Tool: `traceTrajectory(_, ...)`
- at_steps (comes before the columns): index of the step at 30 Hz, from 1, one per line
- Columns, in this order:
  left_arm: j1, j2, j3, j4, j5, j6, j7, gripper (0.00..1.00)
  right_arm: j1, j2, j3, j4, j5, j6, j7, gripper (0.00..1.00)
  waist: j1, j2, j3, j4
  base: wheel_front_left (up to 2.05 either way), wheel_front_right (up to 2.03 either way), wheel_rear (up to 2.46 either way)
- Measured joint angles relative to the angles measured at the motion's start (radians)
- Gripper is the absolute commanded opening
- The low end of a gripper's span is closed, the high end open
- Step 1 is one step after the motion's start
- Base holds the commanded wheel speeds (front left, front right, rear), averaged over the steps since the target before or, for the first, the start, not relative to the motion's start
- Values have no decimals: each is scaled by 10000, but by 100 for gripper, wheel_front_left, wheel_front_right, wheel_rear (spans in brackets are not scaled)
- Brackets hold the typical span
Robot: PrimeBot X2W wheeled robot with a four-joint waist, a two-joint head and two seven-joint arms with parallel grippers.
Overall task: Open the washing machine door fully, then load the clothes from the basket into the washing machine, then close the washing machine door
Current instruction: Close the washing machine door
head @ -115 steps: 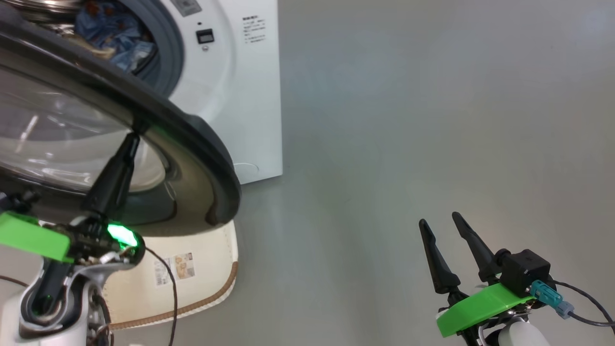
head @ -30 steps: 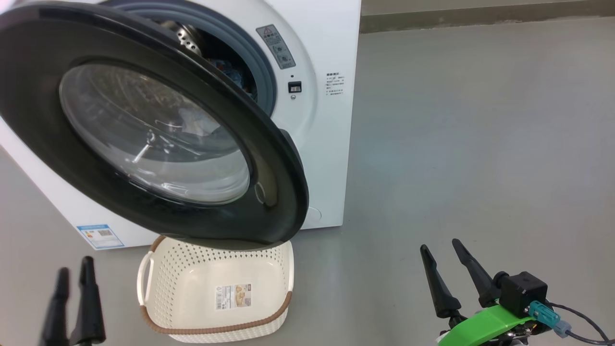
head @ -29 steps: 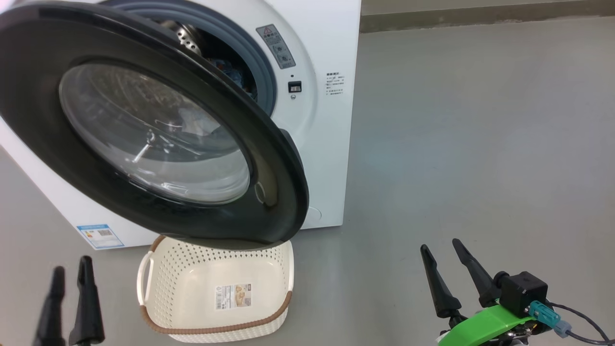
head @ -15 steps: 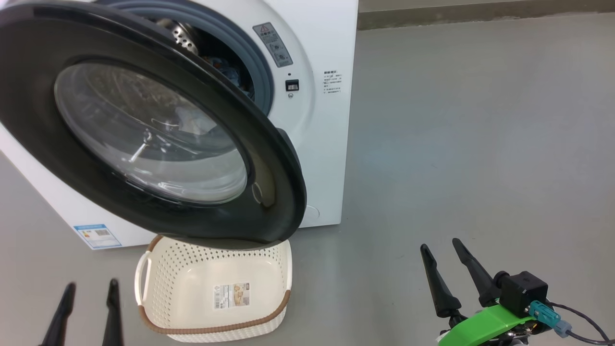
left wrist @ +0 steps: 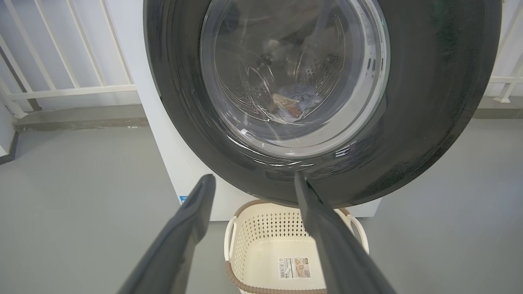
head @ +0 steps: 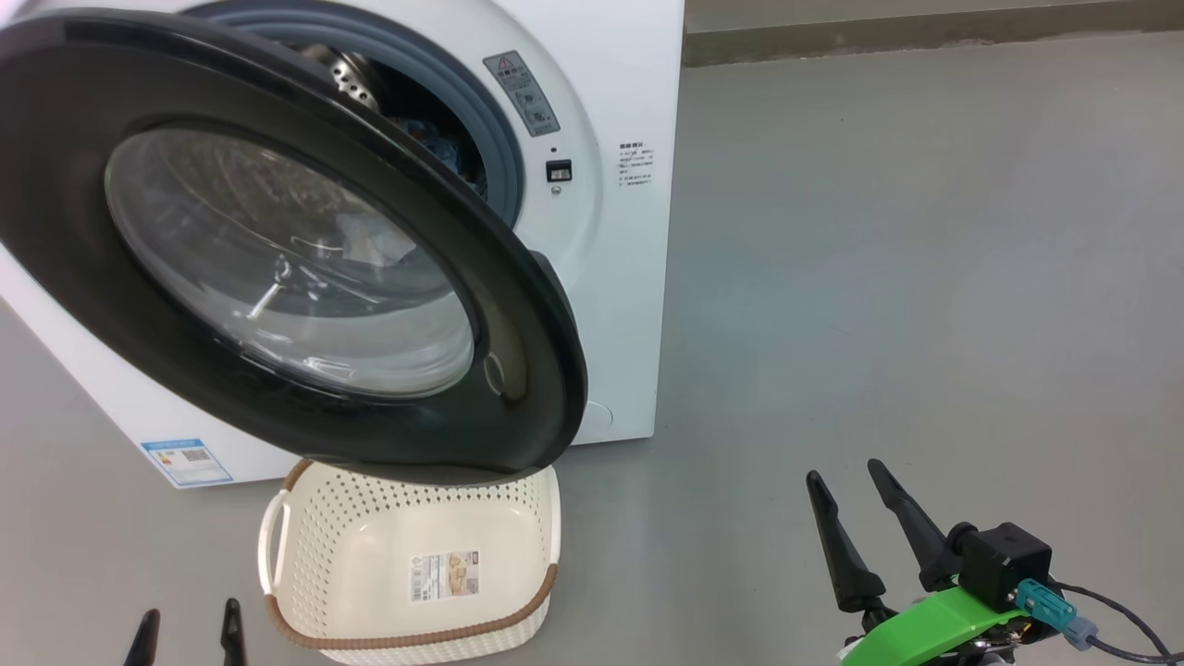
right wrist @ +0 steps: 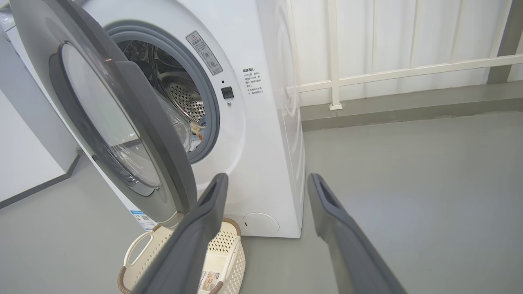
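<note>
The white washing machine stands at the left, its black-rimmed door swung partly shut, a gap left at the drum. Light-blue clothes lie inside the drum, seen past the door's edge and through the glass. The cream basket sits empty on the floor under the door. My left gripper is open at the lower left, clear of the door. My right gripper is open at the lower right, holding nothing.
Grey floor stretches to the right of the machine. A white railing and low kerb run along the back wall. A blue energy label marks the machine's lower left corner.
My left gripper has dropped lower to the bottom edge of the head view. The door and the right gripper have moved; the head view shifted markedly.
</note>
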Motion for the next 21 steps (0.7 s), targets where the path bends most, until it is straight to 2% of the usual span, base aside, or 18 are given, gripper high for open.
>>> traceTrajectory(20, 1, -140, 278, -82, 167, -102, 0, 100, 0, 0, 59, 59, -8, 0, 0, 100, 0, 0, -66, -55, 0, 0, 0)
traceTrajectory(21, 1, -140, 280, -88, 167, -142, 0, 100, 0, 0, 52, 65, -8, 0, 0, 92, 0, 0, -64, -52, 0, 0, 0)
